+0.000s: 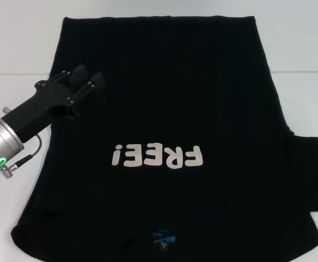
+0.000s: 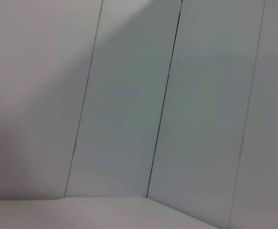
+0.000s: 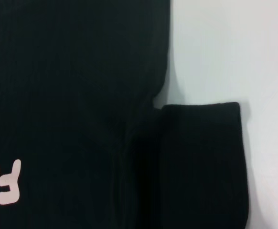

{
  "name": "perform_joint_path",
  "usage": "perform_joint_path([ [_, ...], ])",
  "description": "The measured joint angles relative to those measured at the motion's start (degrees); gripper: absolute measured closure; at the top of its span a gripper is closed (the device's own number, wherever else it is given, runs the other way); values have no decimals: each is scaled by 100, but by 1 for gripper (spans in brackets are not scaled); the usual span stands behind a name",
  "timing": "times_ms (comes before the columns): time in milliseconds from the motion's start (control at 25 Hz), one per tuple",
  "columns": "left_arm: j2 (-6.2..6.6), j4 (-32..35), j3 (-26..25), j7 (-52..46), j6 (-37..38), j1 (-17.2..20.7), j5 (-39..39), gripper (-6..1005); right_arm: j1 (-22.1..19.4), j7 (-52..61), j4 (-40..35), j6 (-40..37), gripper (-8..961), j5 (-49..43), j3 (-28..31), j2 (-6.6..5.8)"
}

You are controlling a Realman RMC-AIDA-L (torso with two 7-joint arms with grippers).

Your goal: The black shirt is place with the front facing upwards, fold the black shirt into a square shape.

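The black shirt [image 1: 175, 98] lies flat, front up, on the white table [image 1: 17, 49]. Its pale "FREE!" print [image 1: 158, 156] reads upside down from the head view, and the blue neck label [image 1: 163, 238] is at the near edge. One sleeve [image 1: 312, 169] sticks out on the right; no sleeve shows on the left. My left gripper [image 1: 89, 76] is open over the shirt's left edge, toward the far hem, with nothing between its fingers. The right wrist view shows the shirt's body [image 3: 72, 86], that sleeve [image 3: 201, 162] and a bit of the print [image 3: 5, 186]. My right gripper's fingertips just show at the head view's right edge, at the sleeve.
Bare white table shows to the left of the shirt and beside the sleeve [image 3: 225, 47]. The left wrist view shows only pale wall panels [image 2: 129, 119] with dark seams.
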Motion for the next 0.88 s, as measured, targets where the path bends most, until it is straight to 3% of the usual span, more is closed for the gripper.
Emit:
perform_joint_path([
  [160,-10,0,-1,0,0,0,0,519,14,-2,16,-2,725,0,-12,2],
  [480,-21,0,0,0,0,0,0,519,0,-3,17,19,927,0,11,1],
  [760,-32,1,-5,0,0,0,0,519,-60,-3,-33,-24,927,0,26,-55],
  [880,-33,1,-10,0,0,0,0,519,-109,-3,-46,-57,927,0,135,-139],
])
